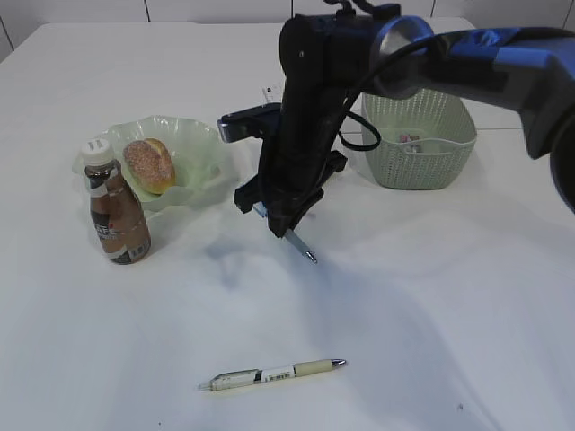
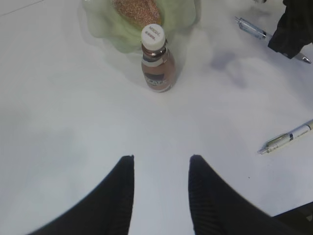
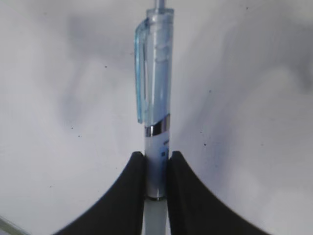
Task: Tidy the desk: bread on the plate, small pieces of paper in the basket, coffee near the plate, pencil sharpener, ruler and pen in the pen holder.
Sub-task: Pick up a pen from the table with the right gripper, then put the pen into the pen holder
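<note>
My right gripper (image 3: 156,156) is shut on a clear blue pen (image 3: 155,88), gripping its white barrel. In the exterior view that gripper (image 1: 284,224) hangs just above the desk (image 1: 404,296) at the middle, the pen's tip (image 1: 305,251) pointing down and to the right. A second, beige pen (image 1: 274,373) lies near the front edge. The bread (image 1: 150,164) sits on the green plate (image 1: 199,144), and the coffee (image 1: 117,215) stands upright in front of it. My left gripper (image 2: 161,159) is open over bare desk, short of the coffee (image 2: 157,63). The pen holder and pencil sharpener do not show, but the ruler's clear end sticks up just left of the right arm.
The green basket (image 1: 422,153) stands at the back right with paper (image 1: 411,139) inside. The right arm (image 1: 305,108) crosses the middle and hides what is behind it. In the left wrist view the beige pen (image 2: 288,137) lies to the right.
</note>
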Robot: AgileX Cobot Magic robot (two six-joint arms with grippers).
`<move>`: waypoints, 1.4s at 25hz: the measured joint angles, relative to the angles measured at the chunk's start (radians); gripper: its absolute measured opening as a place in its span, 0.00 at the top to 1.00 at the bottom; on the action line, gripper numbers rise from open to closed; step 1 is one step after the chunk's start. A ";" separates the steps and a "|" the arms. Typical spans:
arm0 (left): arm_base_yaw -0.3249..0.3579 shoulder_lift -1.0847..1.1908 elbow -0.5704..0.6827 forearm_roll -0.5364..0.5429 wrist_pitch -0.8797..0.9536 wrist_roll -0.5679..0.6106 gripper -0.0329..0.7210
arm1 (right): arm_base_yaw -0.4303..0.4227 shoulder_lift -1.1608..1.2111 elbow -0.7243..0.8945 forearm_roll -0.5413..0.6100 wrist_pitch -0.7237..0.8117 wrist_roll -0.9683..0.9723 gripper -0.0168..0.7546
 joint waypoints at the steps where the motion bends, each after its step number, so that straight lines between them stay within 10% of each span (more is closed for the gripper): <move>1: 0.000 0.000 0.000 0.000 0.000 0.000 0.62 | 0.000 0.000 0.000 0.000 0.000 0.000 0.83; 16: 0.000 0.000 0.000 0.010 -0.023 0.000 0.63 | 0.000 -0.246 0.021 -0.031 -0.191 -0.005 0.83; 35: 0.000 0.000 0.000 0.082 -0.047 0.000 0.63 | -0.030 -0.426 0.681 -0.088 -1.430 -0.009 0.83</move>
